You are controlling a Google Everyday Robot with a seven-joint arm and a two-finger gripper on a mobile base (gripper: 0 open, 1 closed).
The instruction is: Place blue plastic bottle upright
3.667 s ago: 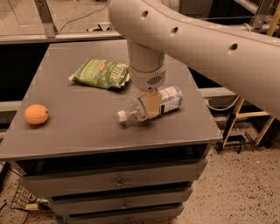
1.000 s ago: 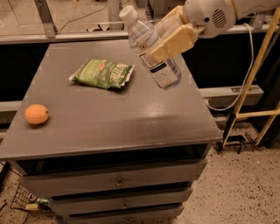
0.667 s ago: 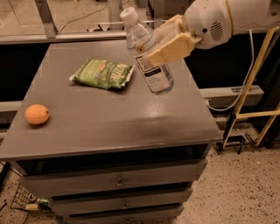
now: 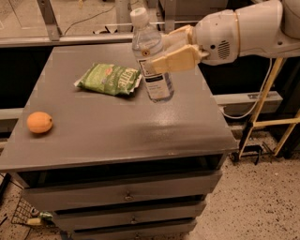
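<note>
- Gripping the bottle [image 4: 157, 83] at mid-body: gripper [image 4: 158, 51] sits over the back-right part of the cabinet top, reaching in from the right.
- Tan fingers [image 4: 174, 59] pinch the bottle between them, one across its near side, the other behind it.
- White arm [image 4: 248, 29] runs off the right edge of view, above the cabinet's right rear corner.
- Bottle approx upright, slight lean w/ top toward the left. White cap [image 4: 137, 14] up, above the rear edge of the top.
- White label [image 4: 156, 77] w/ dark print shows below the near finger.
- Bottle base low over the top, right of centre toward the back; cannot tell if touching the surface or just above it.
- Green snack bag [image 4: 110, 78] lies flat just left of the bottle, near but apart.
- Orange [image 4: 39, 122] at the left edge of the top, well apart from bag and bottle.
- Grey cabinet [image 4: 122, 136] w/ drawers [image 4: 124, 194] below the top, all shut.
- Speckled floor [image 4: 253, 206] to the right; yellowish frame [image 4: 276, 108] stands beside the cabinet's right side.
</note>
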